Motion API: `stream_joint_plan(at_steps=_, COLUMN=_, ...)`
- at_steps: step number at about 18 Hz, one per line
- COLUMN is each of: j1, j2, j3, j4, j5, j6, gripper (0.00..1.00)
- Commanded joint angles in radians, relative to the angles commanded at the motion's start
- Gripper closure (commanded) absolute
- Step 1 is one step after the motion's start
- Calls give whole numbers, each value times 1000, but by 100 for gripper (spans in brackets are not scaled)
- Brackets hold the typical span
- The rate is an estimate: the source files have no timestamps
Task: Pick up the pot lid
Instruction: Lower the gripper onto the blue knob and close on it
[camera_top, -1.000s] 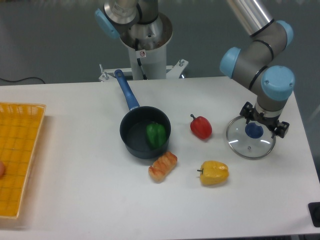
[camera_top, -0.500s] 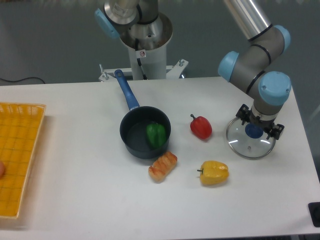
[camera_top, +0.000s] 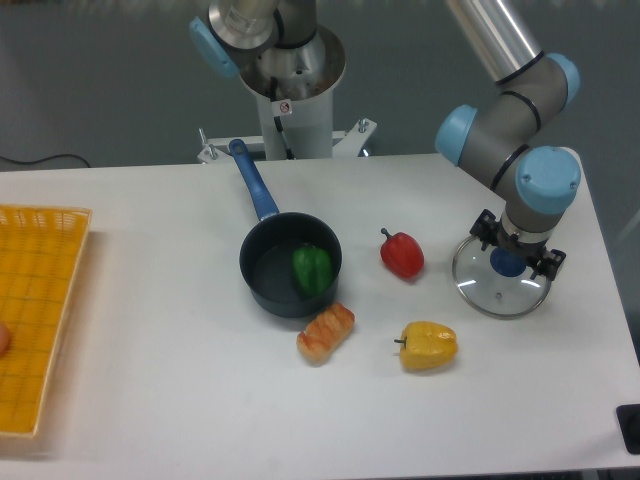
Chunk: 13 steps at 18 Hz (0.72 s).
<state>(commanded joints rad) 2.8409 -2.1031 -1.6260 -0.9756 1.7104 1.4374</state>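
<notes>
Fixed cam, only view I've got: dark metal two-finger gripper (camera_top: 520, 248) is in from approx 1 o'clock, low over the clear round pot lid (camera_top: 502, 290). Lid's flat on the smooth white table (camera_top: 150, 400), abt 3 o'clock in frame, w/ its round blue knob (camera_top: 508, 262) facing up. Red shiny pepper (camera_top: 403, 256) is at the lid's 9, w/ the round black pot (camera_top: 268, 270) farther out same way. Yellow shiny pepper (camera_top: 430, 346) at its 7-8.

Jaws: spread well apart, one finger approx 10-11 o'clock of the knob, other approx 3. Nothing gripped AFAICT. Can't tell if either finger touches the knob, or exact ht.

Step, IMO: final alignment before the grasp; lift n/a yet. Next: confirm knob's centered btwn pads, drop a bit if ht's short, close, then go straight up, slow. Risk: pads too high → slip off the knob; off-center → lid skids or tips.
</notes>
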Motion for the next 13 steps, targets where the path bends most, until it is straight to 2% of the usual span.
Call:
stream_joint_plan(at_steps=4, j1=0, j2=0, j3=2, j4=-2, j5=2, j6=-2, gripper=32)
stream_joint_plan(at_steps=7, j1=-2, j2=0, j3=6, j4=-6, j5=5, j6=0, gripper=43)
stream_joint_plan(at_steps=8, j1=-3, j2=2, j3=5, j4=-8, j5=6, j6=-3, gripper=52)
stream_joint_plan(at_steps=10, j1=-5, j2=3, j3=6, j4=-9, j5=5, j6=-11, gripper=53)
stream_joint_plan(at_steps=13, j1=-6, j2=5, j3=11, j4=-11, j5=3, j6=-21, gripper=61)
